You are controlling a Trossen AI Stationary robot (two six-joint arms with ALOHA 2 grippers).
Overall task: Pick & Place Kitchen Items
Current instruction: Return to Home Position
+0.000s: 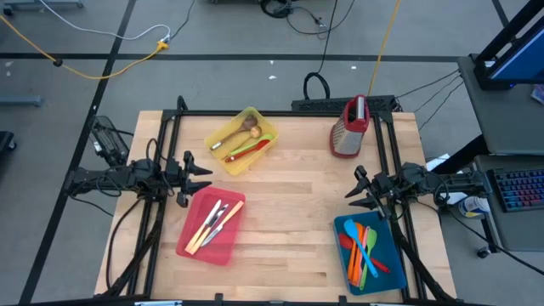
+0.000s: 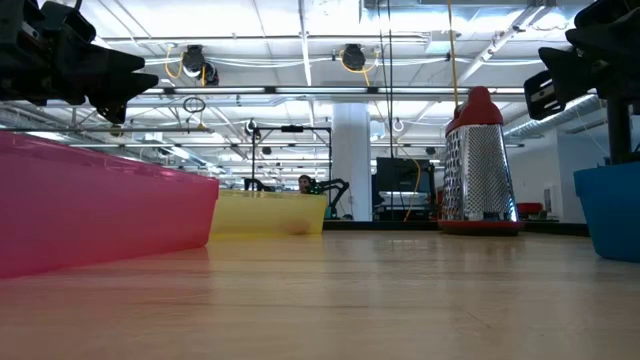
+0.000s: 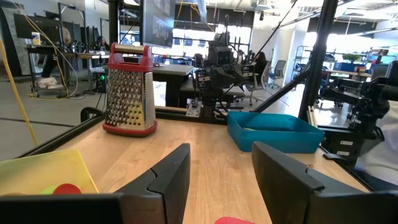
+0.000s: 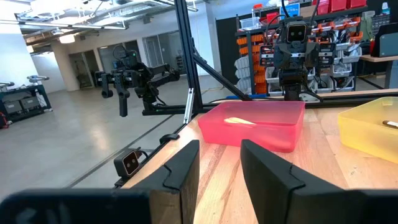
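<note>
Kitchen items lie in three trays on the wooden table. The yellow tray [image 1: 241, 140] at the far middle holds wooden, red and green utensils. The pink-red tray [image 1: 211, 226] holds pale-handled cutlery [image 1: 214, 223]. The blue tray [image 1: 369, 252] at the near right holds orange, red, green and blue spoons [image 1: 363, 246]. My left gripper [image 1: 204, 176] hovers level and open at the table's left, above the pink-red tray's far end. My right gripper [image 1: 352, 189] hovers level and open at the table's right, above the blue tray's far end. Both carry nothing.
A metal box grater with a red handle [image 1: 349, 127] stands upright at the far right of the table. Black frame rails [image 1: 280, 112] run along the table's far, left and right edges. Bare wood lies in the middle between the trays [image 1: 297, 204].
</note>
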